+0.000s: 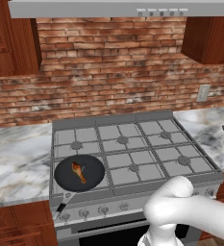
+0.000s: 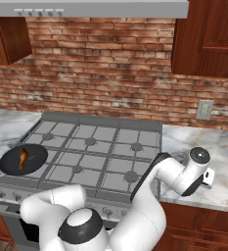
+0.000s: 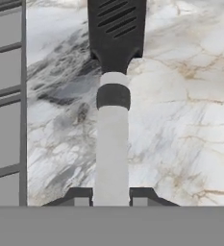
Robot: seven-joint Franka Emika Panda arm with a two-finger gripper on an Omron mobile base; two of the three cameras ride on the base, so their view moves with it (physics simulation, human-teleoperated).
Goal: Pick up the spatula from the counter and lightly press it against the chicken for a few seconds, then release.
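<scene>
Spatula [image 3: 112,144] on marble table [image 3: 180,120] just right of stove [image 1: 132,144]; lifted or lying flat, cannot tell. Jaws closed on its white handle, near end. Black slotted blade cut off at hand-view top. Stove grate edge beside it, left. Chicken [image 1: 78,172] in black pan [image 1: 92,180], near-left burner, well apart from spatula. In right base view, wrist hides spatula.
</scene>
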